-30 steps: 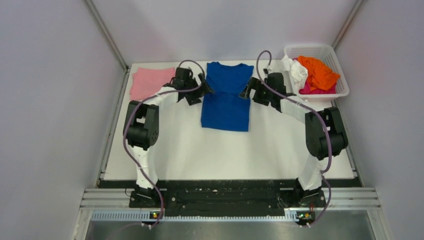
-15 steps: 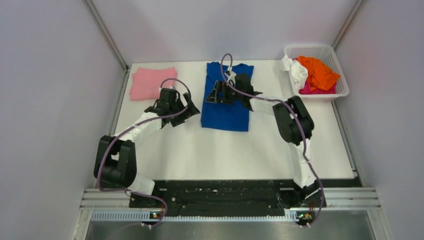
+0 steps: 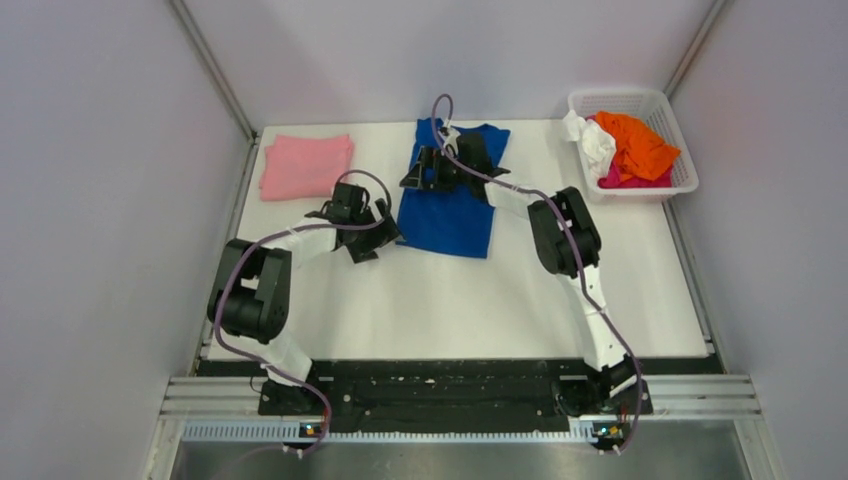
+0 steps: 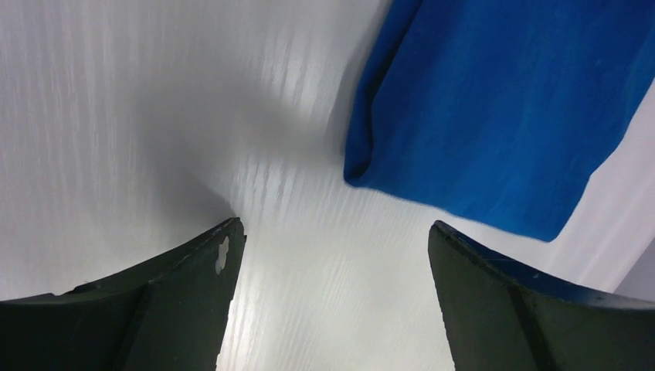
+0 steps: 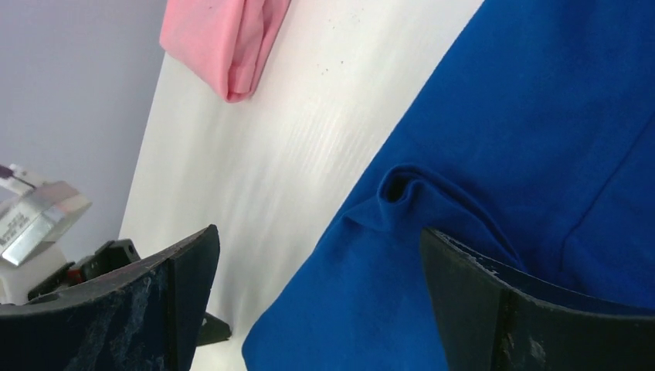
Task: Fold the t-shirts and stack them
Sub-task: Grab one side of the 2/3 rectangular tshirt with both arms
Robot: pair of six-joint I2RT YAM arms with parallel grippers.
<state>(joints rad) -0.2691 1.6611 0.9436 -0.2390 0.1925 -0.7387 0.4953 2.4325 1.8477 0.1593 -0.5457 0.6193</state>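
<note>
A royal blue t-shirt lies partly folded, print hidden, at the table's back middle. It also shows in the left wrist view and the right wrist view. A folded pink t-shirt lies at the back left; its corner shows in the right wrist view. My left gripper is open and empty just left of the blue shirt's near left corner. My right gripper is open over the blue shirt's left edge, gripping nothing.
A white mesh basket at the back right holds orange, white and magenta t-shirts. Grey walls close in the table on three sides.
My right arm swung left from the blue shirt's right side across it to its left edge. My left gripper drew back from the shirt's upper left to its near left corner. The shirt's lower edge has shifted.
</note>
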